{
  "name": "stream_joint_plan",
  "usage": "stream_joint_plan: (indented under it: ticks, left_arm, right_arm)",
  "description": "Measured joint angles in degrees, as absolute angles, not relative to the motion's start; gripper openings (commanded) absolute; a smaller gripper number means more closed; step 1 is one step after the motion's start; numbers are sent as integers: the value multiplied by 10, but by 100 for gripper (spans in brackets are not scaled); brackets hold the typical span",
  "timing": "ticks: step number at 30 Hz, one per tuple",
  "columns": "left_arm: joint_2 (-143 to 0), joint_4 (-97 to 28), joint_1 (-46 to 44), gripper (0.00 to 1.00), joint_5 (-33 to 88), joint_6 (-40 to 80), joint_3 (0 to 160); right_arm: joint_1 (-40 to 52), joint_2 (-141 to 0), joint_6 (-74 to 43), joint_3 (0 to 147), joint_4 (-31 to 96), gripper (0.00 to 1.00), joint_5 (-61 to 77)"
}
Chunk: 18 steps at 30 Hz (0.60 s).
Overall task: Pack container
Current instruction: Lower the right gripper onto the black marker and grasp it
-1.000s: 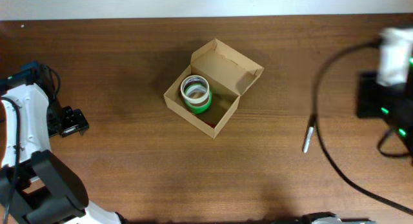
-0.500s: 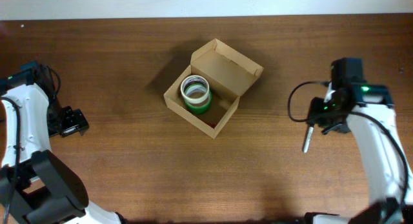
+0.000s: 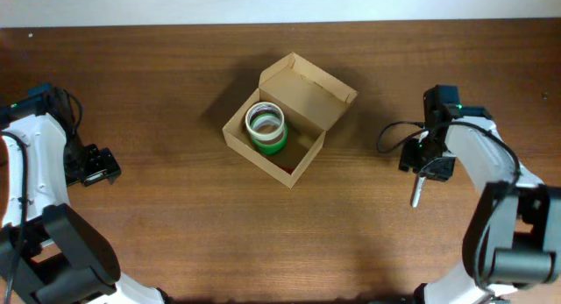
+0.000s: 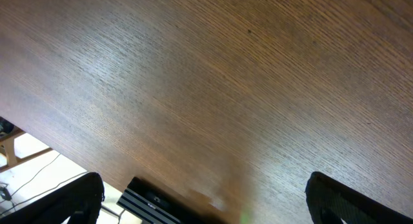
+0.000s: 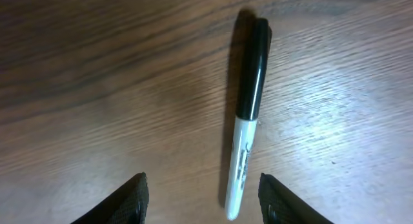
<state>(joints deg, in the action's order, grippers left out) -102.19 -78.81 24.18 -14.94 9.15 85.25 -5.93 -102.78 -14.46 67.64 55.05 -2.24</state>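
**Operator:** So, where does the packing stand?

**Spotter:** Partway, by my reading. Your container (image 3: 308,153) sits near the middle of the counter (image 3: 175,243), with its lid (image 3: 311,87) thrown back toward the far right. It already has tape rolls (image 3: 266,127) in it: a green one with a paler one stacked on top, tucked into the left end. The right end of the box looks bare, apart from a reddish patch low in the corner that I can't make out.

**Operator:** What's left outside?

**Spotter:** One marker (image 5: 247,140) with a black cap and a white barrel. It lies flat on the counter, well to the right of the container. Nothing else loose shows.

**Operator:** And the end effectors?

**Spotter:** Your right end effector (image 5: 203,201) hangs just over the marker, fingers about half open with one on either side of the barrel, gripping nothing. Your left end effector (image 3: 96,166) is far off at the left edge, spread wide and empty. In its wrist view bare wood and a black ribbed bar at the counter's edge lie between the fingers.

**Operator:** So what remains?

**Spotter:** I'd judge you have the marker to pick up, carry over and drop into the free end of the box. After that you probably have the flap to close. The barrel is thin and round, so it may roll as you pinch it.
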Motion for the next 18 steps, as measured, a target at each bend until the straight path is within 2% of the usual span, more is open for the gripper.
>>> stream_joint_plan:
  ticks: [15, 18]
  left_arm:
    - [-1022, -788, 242, 100, -149, 91, 853]
    - [-1022, -788, 242, 100, -149, 91, 853]
  right_arm:
    - [-96, -1042, -150, 661, 524, 51, -22]
    - [-96, -1042, -149, 626, 495, 40, -22]
